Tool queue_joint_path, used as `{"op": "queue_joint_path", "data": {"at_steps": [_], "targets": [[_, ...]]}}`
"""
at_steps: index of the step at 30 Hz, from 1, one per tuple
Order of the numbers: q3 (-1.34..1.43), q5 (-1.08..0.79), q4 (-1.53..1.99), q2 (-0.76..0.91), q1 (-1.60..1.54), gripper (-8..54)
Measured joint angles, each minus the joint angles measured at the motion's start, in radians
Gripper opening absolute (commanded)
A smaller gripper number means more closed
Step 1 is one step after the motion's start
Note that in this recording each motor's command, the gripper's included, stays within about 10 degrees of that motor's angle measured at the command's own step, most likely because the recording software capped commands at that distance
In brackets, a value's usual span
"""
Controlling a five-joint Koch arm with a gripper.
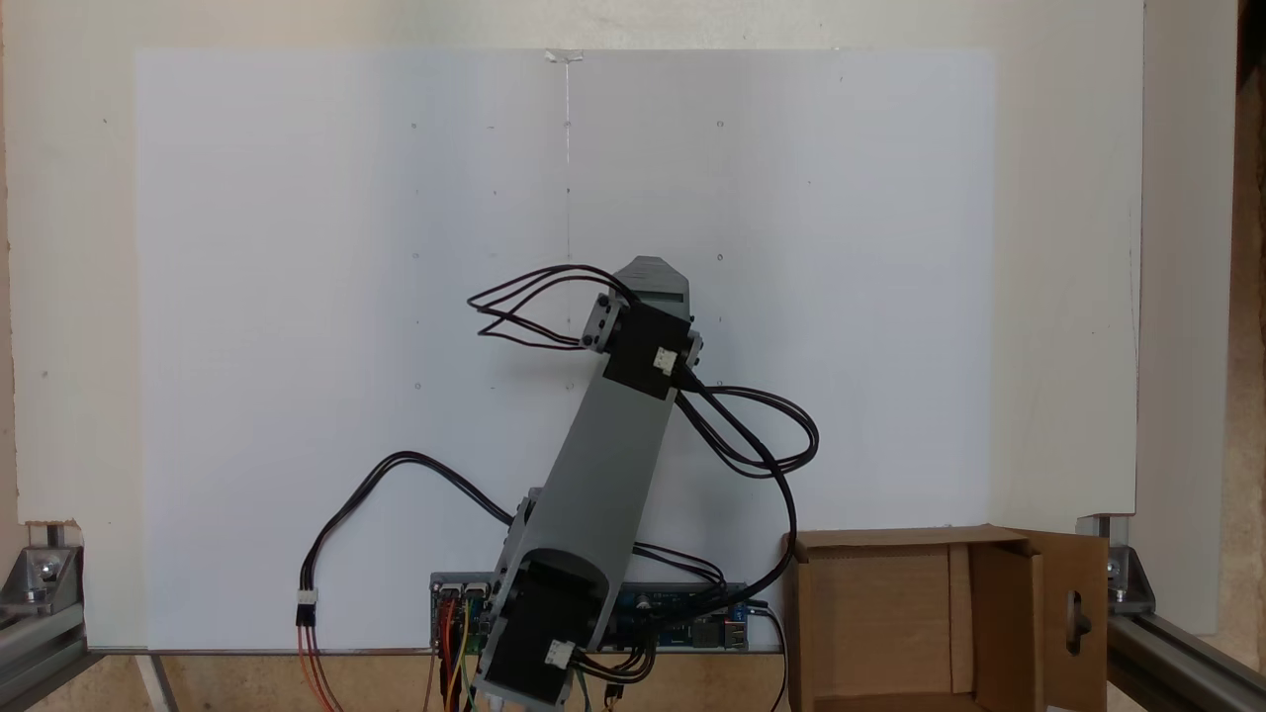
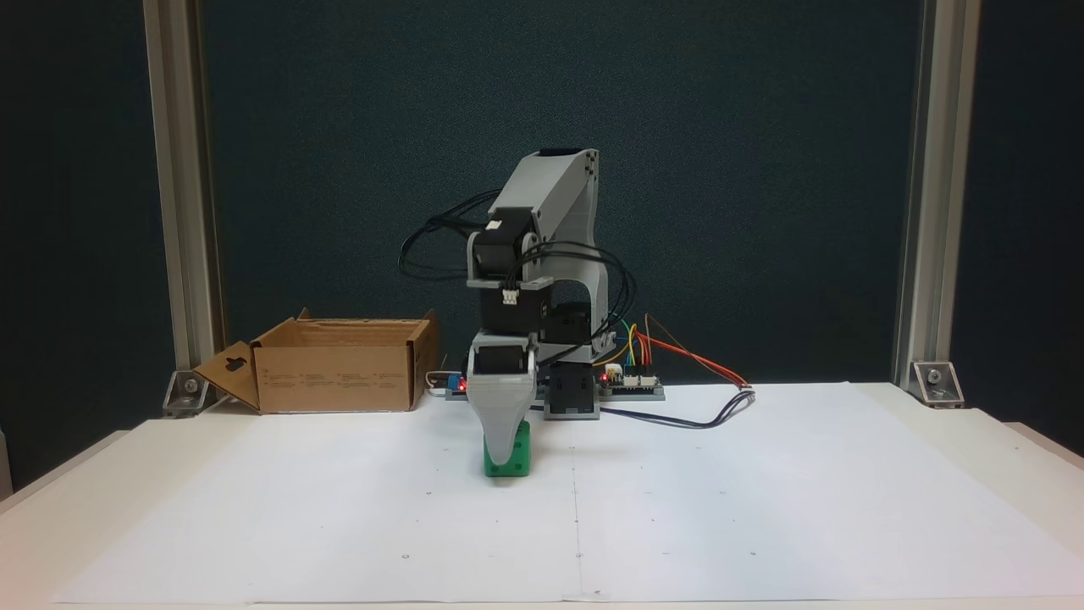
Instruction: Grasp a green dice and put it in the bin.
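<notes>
The green dice (image 2: 515, 456) rests on the white paper in front of the arm's base. My gripper (image 2: 501, 451) points straight down onto it. One grey tapered finger (image 2: 500, 415) covers the dice's left front, with its tip near the paper. The other jaw lies behind it, so the opening cannot be judged. From above, the arm's wrist (image 1: 648, 326) covers both dice and gripper. The bin (image 2: 339, 377), an open brown cardboard box with a handle hole in one flap, stands left of the arm's base, and in the view from above the bin (image 1: 989, 618) sits at the lower right.
A white paper sheet (image 2: 762, 508) covers the table. The controller board with coloured wires (image 2: 631, 381) sits beside the base. Black cables (image 1: 762, 435) loop off the arm. Aluminium frame posts (image 2: 919, 212) stand at the table's back corners.
</notes>
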Motion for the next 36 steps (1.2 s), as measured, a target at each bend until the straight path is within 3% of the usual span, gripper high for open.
{"op": "queue_joint_path", "data": {"at_steps": [20,25,30,36], "targets": [[0.006,0.000,-0.049,-0.058,0.009,41.2],[0.006,0.000,-0.071,-0.058,0.018,34.0],[0.006,0.000,-0.071,-0.058,0.020,31.8],[0.023,0.000,-0.100,-0.058,0.021,17.0]]}}
